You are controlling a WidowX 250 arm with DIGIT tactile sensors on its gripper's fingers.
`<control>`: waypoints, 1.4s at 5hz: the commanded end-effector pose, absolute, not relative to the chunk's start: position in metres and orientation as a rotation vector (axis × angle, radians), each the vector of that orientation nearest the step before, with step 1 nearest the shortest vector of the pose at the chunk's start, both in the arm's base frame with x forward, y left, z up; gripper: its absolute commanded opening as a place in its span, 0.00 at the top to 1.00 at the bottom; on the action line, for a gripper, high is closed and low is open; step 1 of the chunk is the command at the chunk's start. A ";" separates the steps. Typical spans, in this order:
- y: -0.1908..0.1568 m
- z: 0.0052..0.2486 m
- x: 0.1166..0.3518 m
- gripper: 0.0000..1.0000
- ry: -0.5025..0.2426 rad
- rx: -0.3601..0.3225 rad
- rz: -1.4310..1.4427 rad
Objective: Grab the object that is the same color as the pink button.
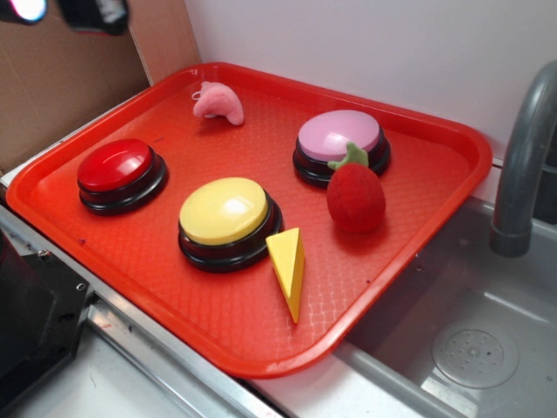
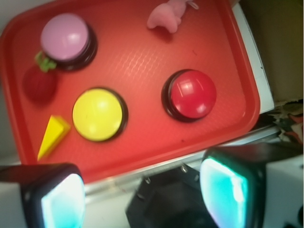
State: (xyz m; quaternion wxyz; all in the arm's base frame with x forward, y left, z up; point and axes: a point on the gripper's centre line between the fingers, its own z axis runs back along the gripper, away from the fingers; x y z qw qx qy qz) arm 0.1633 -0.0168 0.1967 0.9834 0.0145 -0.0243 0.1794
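The small pink plush toy [image 1: 218, 103] [image 2: 166, 16] lies at the far left corner of the red tray [image 1: 252, 144] [image 2: 142, 66]. The pink button [image 1: 339, 138] [image 2: 65, 37] stands on the tray's far right side, a good gap away from the toy. In the wrist view my gripper [image 2: 142, 194] hangs high over the tray's near edge and is open. Its two teal-padded fingers [image 2: 223, 194] are wide apart with nothing between them. The toy sits far from them, at the top of that view. In the exterior view only a dark piece of my arm [image 1: 91, 13] shows at the top left.
On the tray also stand a red button [image 1: 117, 170], a yellow button [image 1: 224, 213], a red plush strawberry [image 1: 355, 196] touching the pink button, and a yellow wedge [image 1: 289, 266]. A sink [image 1: 470, 348] with a grey faucet [image 1: 522, 165] lies right. Cardboard [image 1: 61, 78] stands behind, left.
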 end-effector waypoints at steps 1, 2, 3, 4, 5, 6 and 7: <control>0.017 0.162 0.232 0.00 -0.213 0.090 0.668; 0.033 0.141 0.260 0.00 -0.278 0.139 0.748; 0.064 0.099 0.291 0.00 -0.361 0.269 0.936; 0.096 0.070 0.309 0.00 -0.359 0.224 0.994; 0.115 0.045 0.319 0.00 -0.345 0.240 1.016; 0.119 0.036 0.321 0.00 -0.332 0.271 1.029; 0.119 0.025 0.320 0.29 -0.295 0.246 1.014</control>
